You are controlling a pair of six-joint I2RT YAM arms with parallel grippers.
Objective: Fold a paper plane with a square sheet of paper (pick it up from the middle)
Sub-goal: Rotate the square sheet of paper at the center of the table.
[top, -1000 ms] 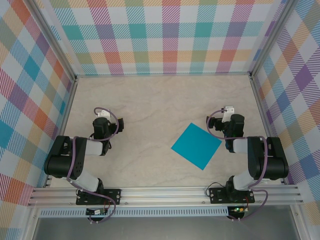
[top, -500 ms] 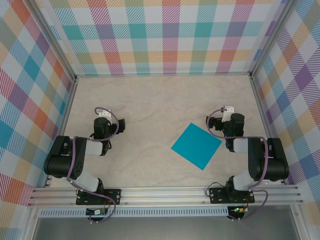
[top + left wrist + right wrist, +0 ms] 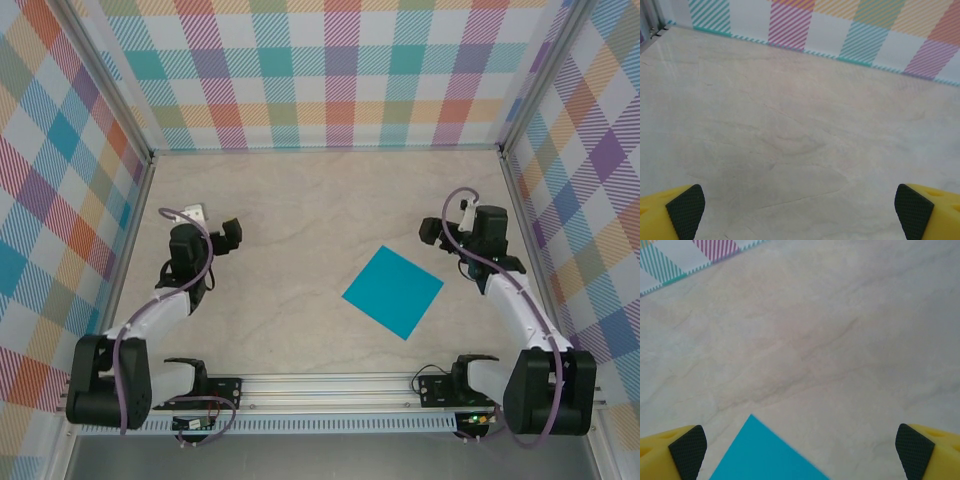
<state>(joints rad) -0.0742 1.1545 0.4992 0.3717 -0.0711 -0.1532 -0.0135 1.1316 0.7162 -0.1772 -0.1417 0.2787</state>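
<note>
1. Nothing is folded yet. The paper [image 3: 393, 292] lies flat and uncreased on the desk [image 3: 300, 200], a teal square turned like a diamond, right of centre and toward the near edge.
2. The left claw [image 3: 227, 234] is released, jaws spread wide and empty, over the desk's left side and well apart from the paper.
3. The right claw [image 3: 432, 232] is likewise spread and empty, near the paper's far right edge. Its wrist view shows one paper corner between the pads [image 3: 687, 450].
4. As I judge it, everything is left to do: the pick-up from the middle and every crease.
5. The desk is pale with marble-like veins. Pastel plaid walls [image 3: 330, 70] close three sides. A metal rail [image 3: 330, 385] carries the arm bases.
</note>
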